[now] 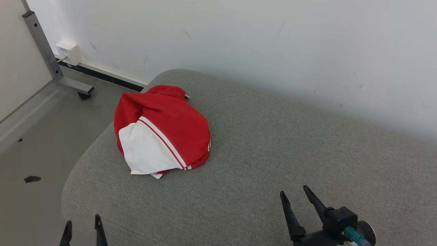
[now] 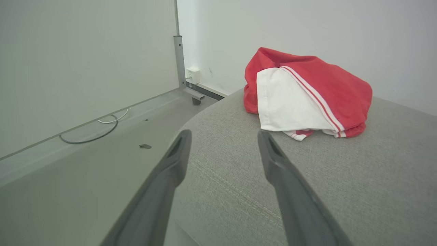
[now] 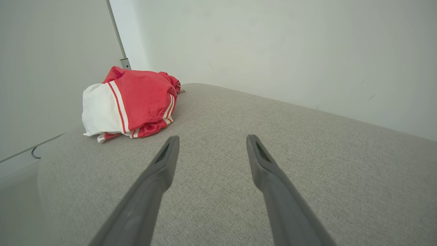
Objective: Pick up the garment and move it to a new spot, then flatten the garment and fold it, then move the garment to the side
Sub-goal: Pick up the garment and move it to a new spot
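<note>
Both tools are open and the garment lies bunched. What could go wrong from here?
1. The garment lies near the left edge of the cushion; a nudge from the left tool might push it onto the floor.
2. It is bunched in layers, so a pinch may catch only one layer.

Bare room corner, flat even light, no hard shadows.
Scuffed plain white wall [image 1: 273, 41] behind a grey woven-fabric upholstered seat [image 1: 273, 143] with rounded edges. Left of it is a smooth grey floor [image 1: 51, 130] with a small dark scrap [image 1: 32, 178] on it. A pale flat partition panel [image 1: 17, 61] stands on a grey metal post [image 1: 42, 44] whose foot has a black caster [image 1: 83, 95]. A white plastic wall box [image 1: 70, 51] sits above a white skirting strip with a dark base [image 1: 112, 73]. A loose grey-and-white cable [image 2: 92, 136] loops along the panel's foot.
</note>
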Controlling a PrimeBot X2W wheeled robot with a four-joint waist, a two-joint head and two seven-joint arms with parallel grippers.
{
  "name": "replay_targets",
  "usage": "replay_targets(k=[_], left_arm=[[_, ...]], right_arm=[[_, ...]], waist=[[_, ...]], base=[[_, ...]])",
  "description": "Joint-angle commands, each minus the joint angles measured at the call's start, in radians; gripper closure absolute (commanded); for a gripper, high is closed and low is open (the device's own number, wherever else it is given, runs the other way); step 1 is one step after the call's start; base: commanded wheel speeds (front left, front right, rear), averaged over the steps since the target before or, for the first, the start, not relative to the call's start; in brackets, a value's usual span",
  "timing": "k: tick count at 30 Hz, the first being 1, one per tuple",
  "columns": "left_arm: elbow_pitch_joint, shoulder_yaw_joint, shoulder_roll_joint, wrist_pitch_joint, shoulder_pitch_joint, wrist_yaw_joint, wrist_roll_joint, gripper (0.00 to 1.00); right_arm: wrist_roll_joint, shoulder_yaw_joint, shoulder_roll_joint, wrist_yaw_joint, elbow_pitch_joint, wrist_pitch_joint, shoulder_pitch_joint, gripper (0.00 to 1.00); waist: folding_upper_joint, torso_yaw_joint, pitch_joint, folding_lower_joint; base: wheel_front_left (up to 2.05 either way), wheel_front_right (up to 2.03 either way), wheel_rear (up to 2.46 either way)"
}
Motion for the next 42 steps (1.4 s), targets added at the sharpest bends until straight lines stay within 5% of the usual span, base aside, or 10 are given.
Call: replay_targets(k=[1, 12, 19, 30, 42], left_arm=[[0.013, -0.004, 0.0, -0.001, -0.034, -0.004, -0.006, 0.0], [0.333, -0.059, 0.034, 0.176, -0.407, -0.069, -0.032, 0.0], [0.513, 0.002, 0.044, 0.27, -0.644, -0.1, -0.14, 0.0], [0.656, 0.099, 0.103, 0.39, -0.867, -0.072, -0.258, 0.0], [0.698, 0.071, 0.199, 0.465, -0.949, -0.021, -0.217, 0.0]], right_arm=[[-0.003, -0.003, -0.002, -0.002, -0.002, -0.001, 0.009, 0.0], [-0.046, -0.026, -0.002, -0.002, -0.03, -0.001, 0.059, 0.0], [-0.118, 0.027, -0.002, -0.002, -0.081, 0.034, 0.04, 0.0], [-0.17, 0.107, -0.021, -0.002, -0.22, 0.115, 0.01, 0.0], [-0.146, 0.142, -0.054, -0.002, -0.298, 0.138, -0.008, 0.0]], waist=[[-0.0001, 0.001, 0.002, 0.0], [-0.0001, -0.003, 0.026, 0.0], [-0.0001, -0.102, 0.119, 0.0], [-0.0001, -0.266, 0.262, 0.0], [-0.0001, -0.382, 0.346, 0.0]], base=[[0.0, 0.0, 0.0], [0.0, 0.0, 0.0], [0.0, 0.0, 0.0], [0.0, 0.0, 0.0], [0.0, 0.0, 0.0]])
